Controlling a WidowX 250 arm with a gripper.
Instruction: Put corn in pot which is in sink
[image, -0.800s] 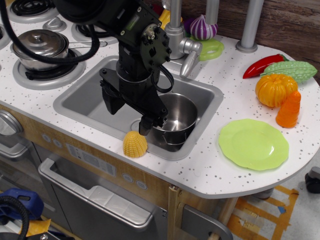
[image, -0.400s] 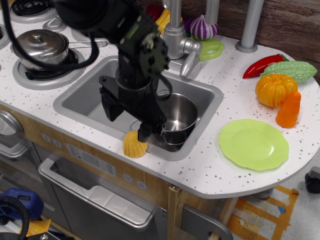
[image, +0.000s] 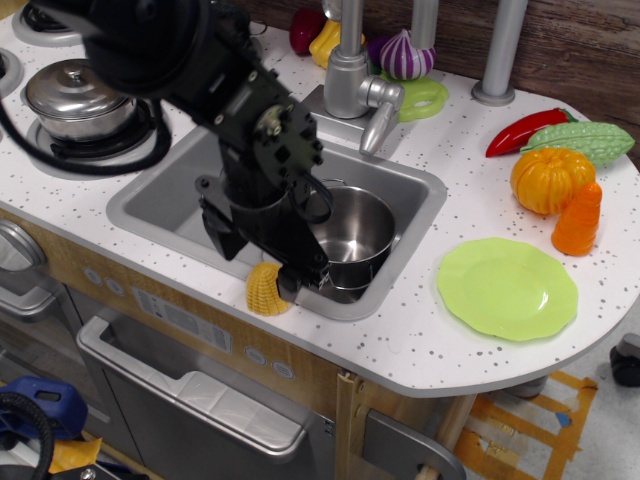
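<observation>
The yellow ridged corn (image: 262, 291) stands on the front rim of the grey sink (image: 170, 196), just left of the shiny lidless pot (image: 357, 236) that sits in the basin. My black gripper (image: 258, 264) hangs directly over the corn with its jaws open. One finger (image: 224, 240) is to the corn's left over the basin, and the other (image: 293, 281) touches or nearly touches its right side. The gripper hides part of the corn's right side. The pot looks empty.
A silver faucet (image: 352, 80) rises behind the sink. A lidded steel pot (image: 68, 95) sits on the stove at left. A green plate (image: 507, 288), orange pumpkin (image: 549, 180), carrot (image: 579, 220), red pepper (image: 525, 130) and green gourd (image: 588, 140) lie on the counter at right.
My gripper has come down and slightly left toward the front rim. Its open fingers now straddle the corn's top instead of hanging above it. The corn and pot have not moved.
</observation>
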